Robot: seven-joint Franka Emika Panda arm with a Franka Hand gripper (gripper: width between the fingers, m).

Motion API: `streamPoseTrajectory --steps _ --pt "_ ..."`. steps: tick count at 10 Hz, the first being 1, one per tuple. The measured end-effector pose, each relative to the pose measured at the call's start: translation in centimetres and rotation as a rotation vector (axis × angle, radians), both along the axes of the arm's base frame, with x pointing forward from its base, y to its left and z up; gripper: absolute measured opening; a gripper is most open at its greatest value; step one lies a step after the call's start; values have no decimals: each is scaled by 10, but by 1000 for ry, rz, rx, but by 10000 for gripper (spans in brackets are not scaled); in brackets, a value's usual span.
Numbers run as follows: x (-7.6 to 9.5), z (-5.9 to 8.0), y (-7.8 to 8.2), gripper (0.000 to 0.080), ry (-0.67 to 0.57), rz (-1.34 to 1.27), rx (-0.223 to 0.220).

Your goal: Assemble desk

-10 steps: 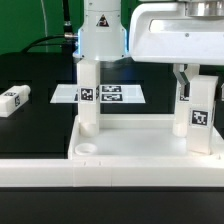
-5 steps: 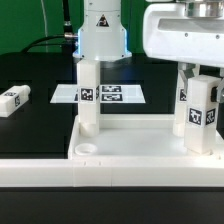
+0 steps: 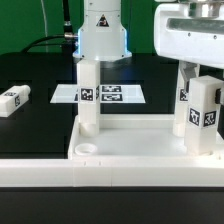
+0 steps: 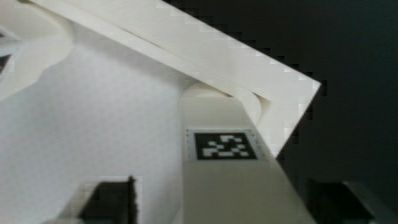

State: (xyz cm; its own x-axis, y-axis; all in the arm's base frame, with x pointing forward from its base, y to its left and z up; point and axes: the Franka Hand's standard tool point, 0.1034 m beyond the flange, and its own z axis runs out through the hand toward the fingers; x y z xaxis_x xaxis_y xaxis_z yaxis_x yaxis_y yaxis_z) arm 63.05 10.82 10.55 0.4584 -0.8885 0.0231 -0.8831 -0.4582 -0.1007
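Observation:
The desk's white rimmed tabletop (image 3: 130,150) lies on the black table. One tagged white leg (image 3: 88,95) stands upright in its far corner on the exterior view's left. A second leg (image 3: 203,115) stands upright in the corner at that view's right. My gripper (image 3: 199,85) hangs over this second leg, straddling its upper part. In the wrist view the leg (image 4: 231,190) runs between the dark fingers (image 4: 111,203), with a gap on each side, so the gripper (image 4: 226,205) is open. The tabletop (image 4: 107,120) lies beyond. A third leg (image 3: 12,100) lies loose on the exterior view's left.
The marker board (image 3: 120,95) lies flat behind the tabletop. A long white bar (image 3: 100,172) spans the foreground in front of the tabletop. The arm's white base (image 3: 100,30) stands at the back.
The leg at the exterior view's right turned a little while held. The gripper shifted slightly right, and its jaws have now spread off the leg, which stays standing.

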Motion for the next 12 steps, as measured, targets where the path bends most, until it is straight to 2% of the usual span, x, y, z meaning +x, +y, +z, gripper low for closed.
streamPoseTrajectory --steps 1,2,12 --pt "0 0 0 604 -1 36 -4" --pt "0 0 0 640 -4 119 -13" --pt "0 -1 -2 649 -19 1050 -120"
